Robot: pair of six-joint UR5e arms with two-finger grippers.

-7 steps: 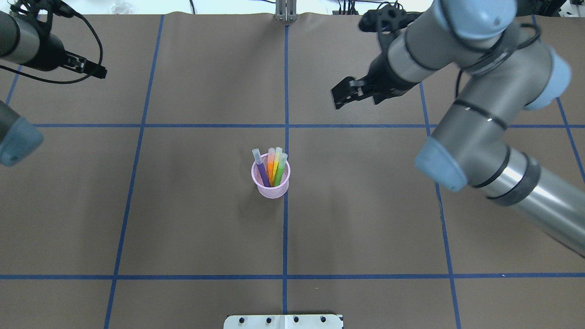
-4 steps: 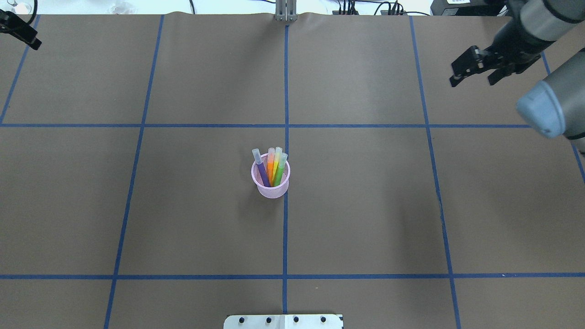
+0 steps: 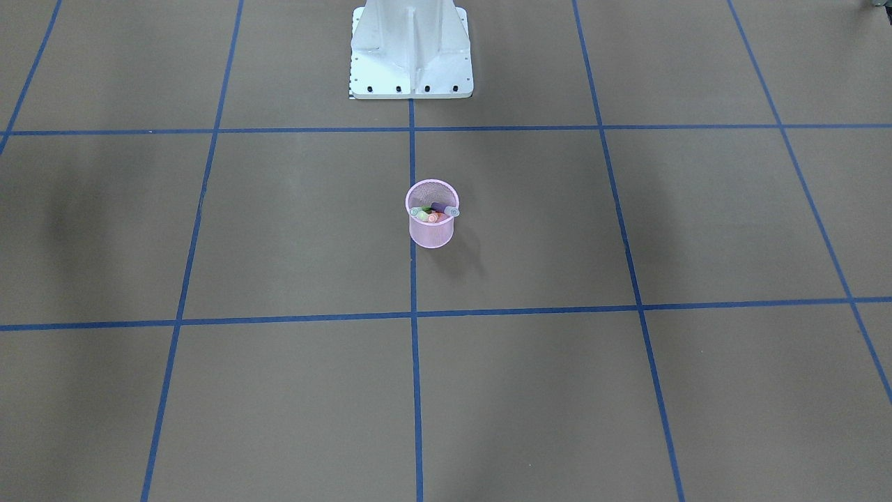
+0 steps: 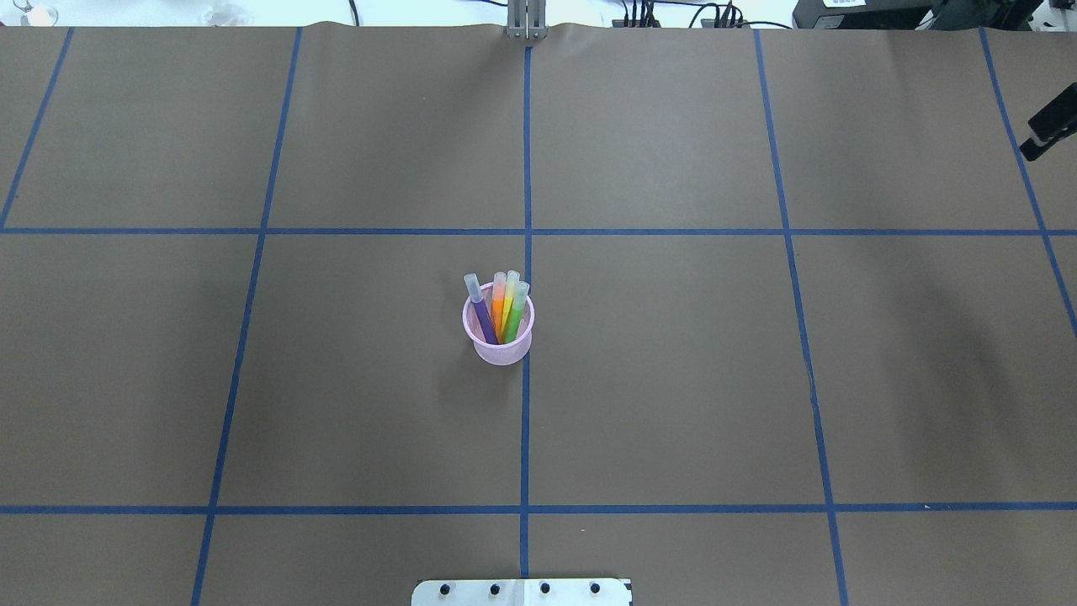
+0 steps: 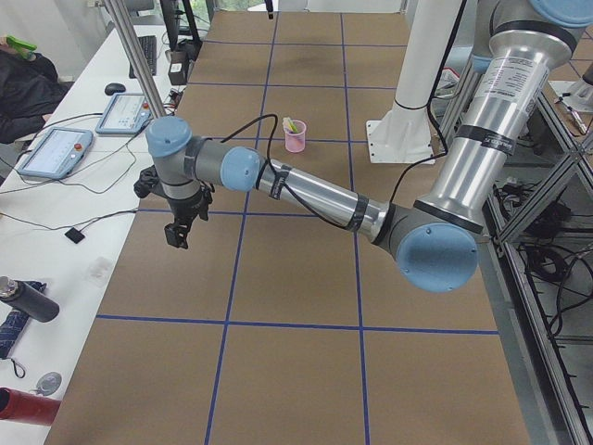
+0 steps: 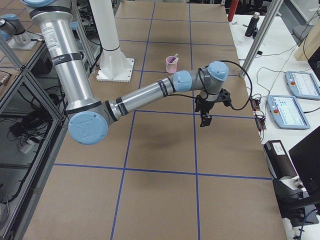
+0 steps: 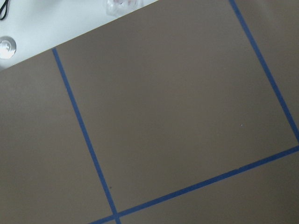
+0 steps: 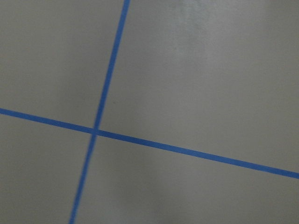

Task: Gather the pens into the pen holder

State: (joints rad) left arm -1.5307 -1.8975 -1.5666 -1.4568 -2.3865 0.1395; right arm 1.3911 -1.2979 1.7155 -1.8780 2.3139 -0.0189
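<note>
At the far left of the overhead view no arm shows. The left gripper (image 5: 178,232) appears only in the exterior left view, hanging fingers-down over the table's (image 4: 673,379) edge at the left of that frame. Whether it is open or closed cannot be told from there. Its wrist camera sees brown table, blue tape and a bit of the white desk, so it carries nothing in front of the lens.

At the centre of the overhead frame stands the pen holder (image 4: 502,353), upright and just left of the middle tape line (image 4: 526,168), a spot either arm could reach. All four pens sit inside it: from left to right, the purple pen (image 4: 483,320), the orange pen (image 4: 498,305), the yellow pen (image 4: 508,296) and the green pen (image 4: 517,313). They are longer than the cup is tall. Their tips gather at the bottom and their pale cap ends fan out over the rim toward the top of the frame, resting against it. No pen lies on the table in any view, so the collecting looks complete.

At the right edge of the overhead frame only a dark sliver of the right gripper (image 6: 205,119) shows, well apart from the holder. The exterior right view shows it pointing down near the table's right side. The pictures do not settle its jaw state, though nothing is seen in it. Both arms moving out wide suggests they are keeping clear of the filled cup.
</note>
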